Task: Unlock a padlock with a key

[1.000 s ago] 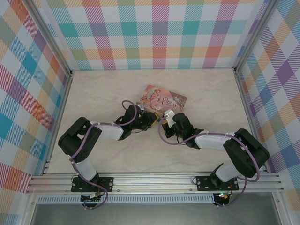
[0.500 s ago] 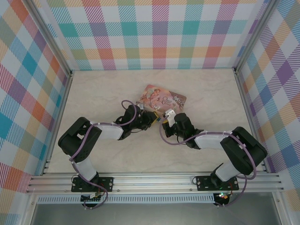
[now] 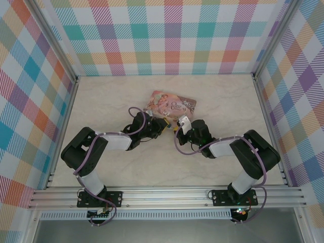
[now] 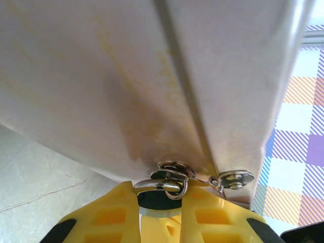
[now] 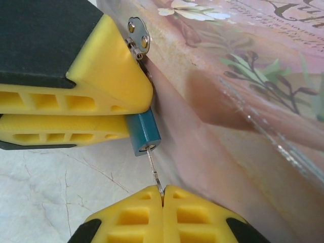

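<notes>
Padlock [image 5: 144,132] and key [image 5: 153,169], each gripped, meeting beside a pink tin [image 3: 172,105]
Left jaws: nearly closed, with the yellow pads [image 5: 101,66] clamped on the padlock. Its blue body pokes out past the pad tips toward the right jaws. In the left wrist view its metal shackle [image 4: 161,186] curves just beyond the tips, against a small metal fitting [image 4: 174,167] on the tin's edge. Key: thin shaft bridging the gap between the two sets of jaws, tip in the keyhole at the end of the blue body, head hidden. Right jaws: fully closed, pads [image 5: 149,197] pinching the key's near end. Tin: illustrated lid, on the bench [image 3: 111,101] just beyond both jaws, side wall close beside padlock and key; whether it touches them cannot be told
</notes>
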